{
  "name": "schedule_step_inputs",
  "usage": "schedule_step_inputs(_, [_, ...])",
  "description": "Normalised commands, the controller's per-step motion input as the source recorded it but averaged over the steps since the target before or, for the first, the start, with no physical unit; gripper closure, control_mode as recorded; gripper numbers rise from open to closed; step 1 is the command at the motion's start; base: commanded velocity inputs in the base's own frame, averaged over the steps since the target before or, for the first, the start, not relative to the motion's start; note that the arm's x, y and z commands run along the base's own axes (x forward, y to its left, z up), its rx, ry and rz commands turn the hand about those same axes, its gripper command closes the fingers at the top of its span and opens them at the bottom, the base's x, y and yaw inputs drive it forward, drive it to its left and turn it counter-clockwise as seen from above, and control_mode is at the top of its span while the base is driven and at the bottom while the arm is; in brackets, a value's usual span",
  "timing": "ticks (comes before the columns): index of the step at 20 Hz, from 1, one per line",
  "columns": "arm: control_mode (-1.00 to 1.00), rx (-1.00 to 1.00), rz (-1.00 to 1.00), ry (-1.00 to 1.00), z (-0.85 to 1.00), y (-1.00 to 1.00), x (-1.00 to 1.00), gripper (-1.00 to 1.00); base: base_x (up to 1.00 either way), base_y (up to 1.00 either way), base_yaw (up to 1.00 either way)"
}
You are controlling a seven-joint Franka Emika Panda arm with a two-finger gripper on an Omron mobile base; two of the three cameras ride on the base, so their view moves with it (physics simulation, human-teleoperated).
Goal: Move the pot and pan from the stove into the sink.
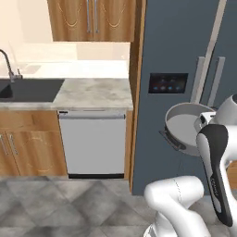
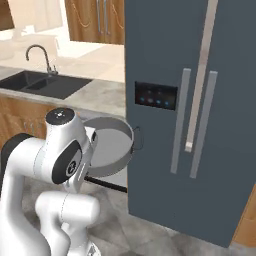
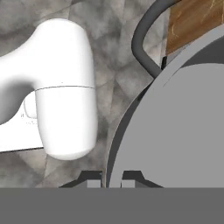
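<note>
Here the hand (image 3: 113, 180) seemingly pinches the pot (image 1: 185, 124) rim, fridge (image 2: 200, 100) just beside.

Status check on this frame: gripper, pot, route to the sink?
Gripper shut on pot rim. Pot airborne before fridge. Sink left, past bare counter.

Fingers (image 3: 97, 180) clamped — arm folded
</note>
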Motion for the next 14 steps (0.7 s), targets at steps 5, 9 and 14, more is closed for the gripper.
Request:
schedule_step_inputs(5, [1.00,0.00,0.00,0.00,0.00,0.00,0.00,1.00,-0.02,-0.18,-0.32])
schedule_step_inputs(9, [1.00,0.00,0.00,0.00,0.00,0.00,0.00,1.00,0.00,0.02,0.00])
schedule_step_inputs(14, [1.00,0.00,0.00,0.00,0.00,0.00,0.00,1.00,0.05,0.55,0.00])
